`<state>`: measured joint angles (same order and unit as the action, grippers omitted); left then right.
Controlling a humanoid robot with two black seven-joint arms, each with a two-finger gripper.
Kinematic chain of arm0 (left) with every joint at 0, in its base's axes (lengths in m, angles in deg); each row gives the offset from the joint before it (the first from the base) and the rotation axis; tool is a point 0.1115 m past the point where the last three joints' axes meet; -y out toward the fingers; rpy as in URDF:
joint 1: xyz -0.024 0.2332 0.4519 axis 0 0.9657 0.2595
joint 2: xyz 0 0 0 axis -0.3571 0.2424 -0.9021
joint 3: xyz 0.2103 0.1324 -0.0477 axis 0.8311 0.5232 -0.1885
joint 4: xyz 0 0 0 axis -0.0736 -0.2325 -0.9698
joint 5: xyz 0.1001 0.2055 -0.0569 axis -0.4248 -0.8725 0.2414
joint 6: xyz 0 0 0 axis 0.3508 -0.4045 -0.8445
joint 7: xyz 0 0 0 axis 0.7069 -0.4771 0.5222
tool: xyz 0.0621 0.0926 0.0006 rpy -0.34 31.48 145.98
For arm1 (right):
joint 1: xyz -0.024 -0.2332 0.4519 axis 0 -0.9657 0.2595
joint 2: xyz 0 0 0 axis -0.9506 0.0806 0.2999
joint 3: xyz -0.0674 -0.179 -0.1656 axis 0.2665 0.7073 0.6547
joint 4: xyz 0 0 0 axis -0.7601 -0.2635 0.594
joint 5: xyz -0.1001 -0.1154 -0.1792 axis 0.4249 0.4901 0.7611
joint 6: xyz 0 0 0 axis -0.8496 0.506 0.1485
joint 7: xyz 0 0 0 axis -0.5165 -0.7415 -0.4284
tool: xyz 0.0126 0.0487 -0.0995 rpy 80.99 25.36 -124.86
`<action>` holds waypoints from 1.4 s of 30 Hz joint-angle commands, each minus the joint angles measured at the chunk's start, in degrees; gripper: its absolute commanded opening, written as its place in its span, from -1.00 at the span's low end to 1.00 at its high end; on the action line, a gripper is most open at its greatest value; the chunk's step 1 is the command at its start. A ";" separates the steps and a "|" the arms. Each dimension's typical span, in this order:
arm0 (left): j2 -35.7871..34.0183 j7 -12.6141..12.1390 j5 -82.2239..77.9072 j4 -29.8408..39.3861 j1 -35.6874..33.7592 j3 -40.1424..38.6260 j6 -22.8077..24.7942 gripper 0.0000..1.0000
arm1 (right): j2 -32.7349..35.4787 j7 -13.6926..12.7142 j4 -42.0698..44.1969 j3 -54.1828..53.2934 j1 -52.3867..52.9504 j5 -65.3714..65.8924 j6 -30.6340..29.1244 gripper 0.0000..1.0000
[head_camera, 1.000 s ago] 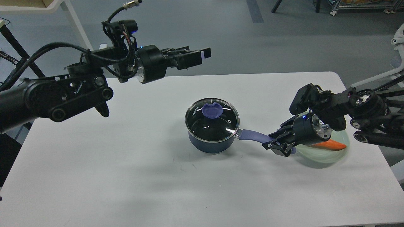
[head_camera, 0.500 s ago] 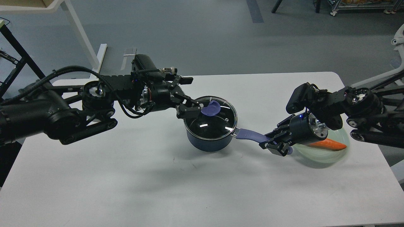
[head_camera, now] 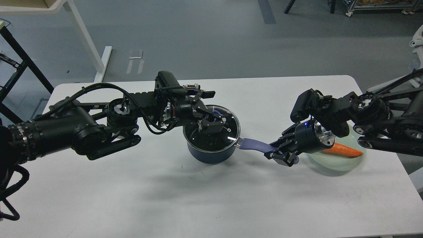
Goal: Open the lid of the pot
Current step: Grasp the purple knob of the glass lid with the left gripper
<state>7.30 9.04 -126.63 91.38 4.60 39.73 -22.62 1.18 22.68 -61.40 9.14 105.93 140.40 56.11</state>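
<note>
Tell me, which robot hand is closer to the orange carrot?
The right one. The right gripper holds the pot handle just left of the carrot in its bowl. The left gripper is over the lid, farther away.

A single head view looks forward and steeply down from mid range onto the white table (head_camera: 211, 205), which fills the lower two thirds. Grey floor lies toward 12 o'clock. The arms enter from 9 and 3 o'clock.
</note>
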 commanded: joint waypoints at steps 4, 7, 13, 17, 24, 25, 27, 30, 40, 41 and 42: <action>0.52 -0.06 -0.23 -0.29 3.13 0.01 -0.08 0.98 | -0.68 0.07 -0.02 -0.04 0.49 -0.05 -0.07 -0.34; 0.52 -0.06 -0.32 -0.38 3.22 0.01 -0.08 0.98 | -0.86 0.07 0.07 -0.04 0.49 -0.05 -0.07 -0.34; -0.10 0.12 -0.23 -0.99 3.22 0.01 -0.08 0.98 | -0.86 0.07 -0.02 -0.04 0.49 -0.05 0.02 -0.34; -0.71 0.30 -0.41 -0.99 4.62 0.01 -0.08 0.92 | -0.86 0.07 -0.02 0.05 0.58 -0.05 0.02 -0.34; -1.77 1.26 -0.50 -0.91 5.68 0.01 -0.08 0.85 | -0.77 0.16 -0.11 0.05 0.84 -0.14 -0.07 -0.34; -1.77 1.35 -0.50 -0.91 5.59 0.01 -0.08 0.79 | -0.77 0.07 -0.11 0.05 0.84 -0.14 -0.07 -0.34; -2.03 1.61 -0.50 -0.91 5.50 0.01 -0.08 0.59 | -0.77 0.07 -0.11 0.05 0.93 -0.14 -0.07 -0.34; -2.47 1.70 -0.32 -0.91 5.50 -0.08 -0.08 0.20 | -0.77 0.07 -0.11 0.05 0.93 -0.14 -0.07 -0.34; -3.88 2.49 -0.41 0.06 5.15 -0.17 -0.79 -0.24 | -0.77 0.07 -0.02 0.05 0.93 -0.14 -0.07 -0.33; -3.96 2.67 -0.41 0.06 4.89 -0.26 -0.79 -0.25 | -0.68 0.07 -0.02 0.05 0.93 -0.14 -0.07 -0.33; -4.23 2.67 -0.41 0.32 4.63 -0.43 -0.79 -0.25 | -0.68 0.07 -0.02 0.05 1.02 -0.14 0.02 -0.33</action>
<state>3.59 11.44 -127.00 91.25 9.84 39.61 -23.33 0.40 22.74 -61.42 9.19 106.88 140.26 56.07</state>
